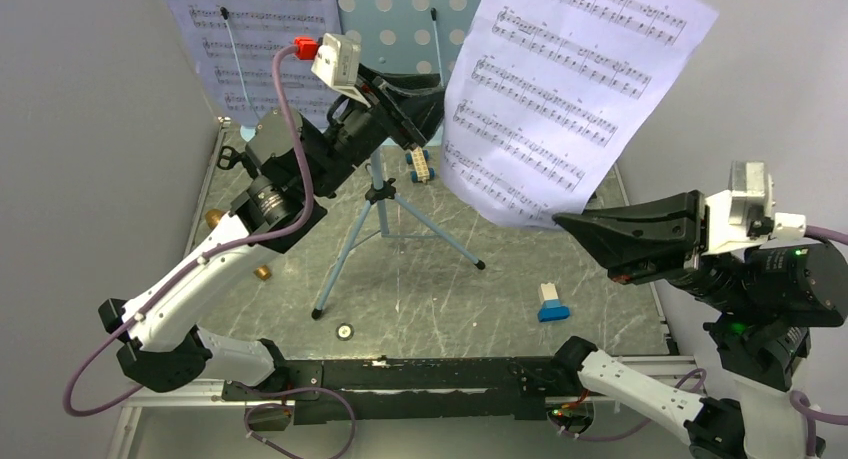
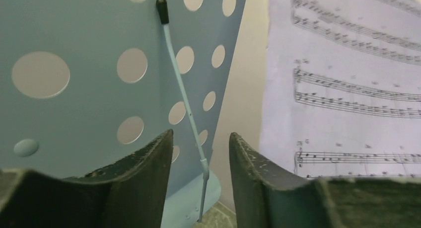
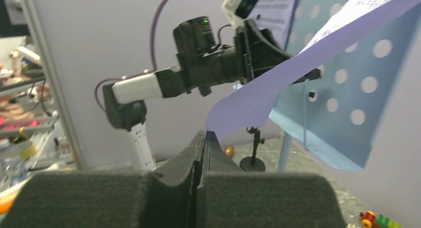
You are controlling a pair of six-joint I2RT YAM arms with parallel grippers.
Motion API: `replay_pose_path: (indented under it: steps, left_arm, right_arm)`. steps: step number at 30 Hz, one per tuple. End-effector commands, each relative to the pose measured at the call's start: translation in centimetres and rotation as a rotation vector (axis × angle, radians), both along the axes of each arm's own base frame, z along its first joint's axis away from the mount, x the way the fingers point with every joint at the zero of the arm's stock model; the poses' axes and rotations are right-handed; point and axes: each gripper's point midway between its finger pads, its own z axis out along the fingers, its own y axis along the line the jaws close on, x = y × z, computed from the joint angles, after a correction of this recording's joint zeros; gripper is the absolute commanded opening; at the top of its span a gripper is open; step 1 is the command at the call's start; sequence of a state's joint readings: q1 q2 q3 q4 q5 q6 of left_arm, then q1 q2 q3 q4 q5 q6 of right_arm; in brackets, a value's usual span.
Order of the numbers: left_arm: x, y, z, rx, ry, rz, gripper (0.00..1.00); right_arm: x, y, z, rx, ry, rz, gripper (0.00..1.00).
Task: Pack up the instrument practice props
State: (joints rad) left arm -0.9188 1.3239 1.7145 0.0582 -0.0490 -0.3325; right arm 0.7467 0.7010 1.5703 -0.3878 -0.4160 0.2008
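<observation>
Far to the left of the music stand [image 2: 84,118], gold-brown bits [image 1: 262,273] peek out from under my left arm. I think they are the microphone, but most of it is hidden.

One page [image 1: 250,39] of music rests on the left half of the stand. It is thin white paper with black notes.

My left gripper [image 2: 199,138] is up at the right half of the stand's board. Its two dark, rough fingers are apart and there is nothing between them.

The board is flat, smooth and light blue, with round holes in it. A thin clip arm [image 2: 183,91] lies across it. The stand looks stiff, but tall and tippy on its three skinny legs. I would hold it by the pole, low down.

A toy car [image 1: 422,166] sits just behind the pole.

To the right of the stand a loose page [image 1: 570,89] hangs in the air. My right gripper [image 3: 204,136] has its fingers pressed together on the page's bottom corner. The paper is very light and floppy, and it bends in a big curve. It could rip or slip, as only a tiny corner is pinched. A hold further in from the edge would be safer, and I should move it slowly.
</observation>
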Motion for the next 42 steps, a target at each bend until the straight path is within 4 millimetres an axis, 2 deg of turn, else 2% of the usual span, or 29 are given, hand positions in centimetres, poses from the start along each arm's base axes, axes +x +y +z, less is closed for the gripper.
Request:
replay_pose_path:
  steps: [1,5,8,11,12,13,18,21,25,27,32,37,42]
  left_arm:
    - [-1.1,1.4,1.6,-0.064,-0.03,-0.004,0.55]
    - [-2.1,2.1,1.4,-0.071,-0.032,-0.025,0.75]
    - [-3.3,3.2,0.9,-0.082,-0.026,-0.045,0.98]
    - [-4.5,4.8,-0.6,-0.106,0.005,-0.057,0.99]
    - [-4.7,5.2,-1.9,-0.106,0.031,-0.055,0.99]
    - [-5.4,6.4,-2.2,-0.125,0.035,-0.049,0.99]
    - [-6.5,10.1,-7.4,-0.116,0.1,0.016,0.99]
    - [-6.6,12.2,-12.1,-0.08,0.177,0.081,0.99]
    - [-6.9,14.5,-18.3,-0.056,0.296,0.144,0.99]
    - [-7.1,15.5,-21.2,-0.05,0.352,0.17,0.99]
    - [-7.4,17.1,-26.2,-0.044,0.455,0.217,0.99]
    - [-7.6,17.8,-29.0,-0.016,0.515,0.241,0.99]
    - [-7.8,18.8,-30.5,0.005,0.566,0.276,0.99]
  right_arm:
    - [-2.0,1.1,-2.5,-0.103,-0.029,0.125,0.0]
    - [-3.0,1.2,-4.8,-0.159,-0.036,0.167,0.0]
    - [-3.3,0.8,-6.7,-0.199,-0.019,0.166,0.0]
    - [-2.7,0.6,-9.2,-0.234,0.023,0.13,0.0]
    - [-2.4,0.5,-10.3,-0.247,0.042,0.118,0.0]
    - [-1.8,0.8,-11.7,-0.266,0.072,0.104,0.0]
    - [0.8,0.8,-17.4,-0.308,0.211,0.0,0.0]
    - [2.3,0.4,-20.5,-0.283,0.304,-0.078,0.0]
    - [4.5,-1.1,-24.0,-0.199,0.441,-0.227,0.0]
    - [5.5,-2.1,-25.0,-0.144,0.503,-0.302,0.0]
    - [7.7,-5.2,-25.7,-0.036,0.581,-0.502,0.0]
    - [10.0,-7.4,-26.1,0.011,0.665,-0.691,0.0]
    - [12.8,-8.3,-26.1,-0.017,0.692,-0.861,0.0]
